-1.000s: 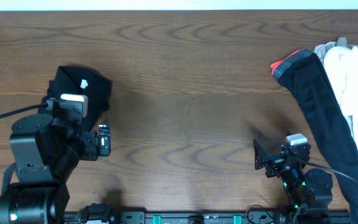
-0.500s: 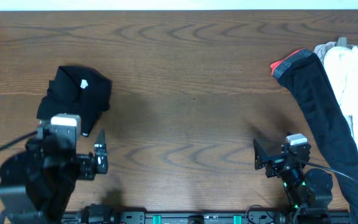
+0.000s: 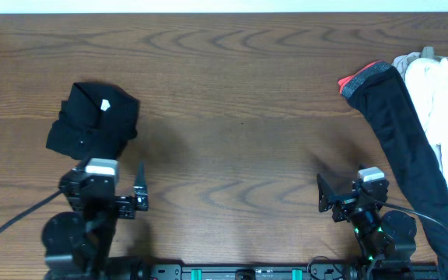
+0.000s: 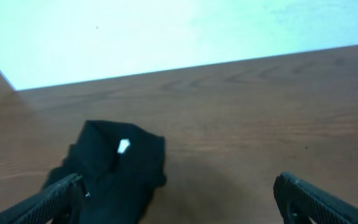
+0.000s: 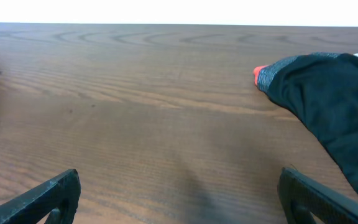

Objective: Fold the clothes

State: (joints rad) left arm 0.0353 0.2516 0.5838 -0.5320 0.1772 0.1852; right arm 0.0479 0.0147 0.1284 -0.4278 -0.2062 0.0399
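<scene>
A black T-shirt (image 3: pixel 93 118) lies folded into a small bundle at the table's left, its white neck logo (image 3: pixel 105 105) facing up. My left gripper (image 3: pixel 102 187) hangs open just in front of it, touching nothing. In the left wrist view the T-shirt (image 4: pixel 117 168) sits ahead and to the left of the wide-open left gripper (image 4: pixel 179 199). A long black garment with a red edge (image 3: pixel 399 132) and a white garment (image 3: pixel 442 93) lie unfolded at the far right. My right gripper (image 3: pixel 354 198) stands open near the front edge, left of that pile. It is empty in its own view (image 5: pixel 182 196), with the red-edged garment (image 5: pixel 322 106) to its right.
The brown wooden table (image 3: pixel 239 117) stretches between the folded bundle and the pile. The black garment trails down past the right arm to the front right corner (image 3: pixel 446 233). A pale wall (image 4: pixel 166 31) rises behind the table's far edge.
My left arm has drawn back from over the folded T-shirt toward the table's front edge, leaving the bundle uncovered. The right arm has not moved.
</scene>
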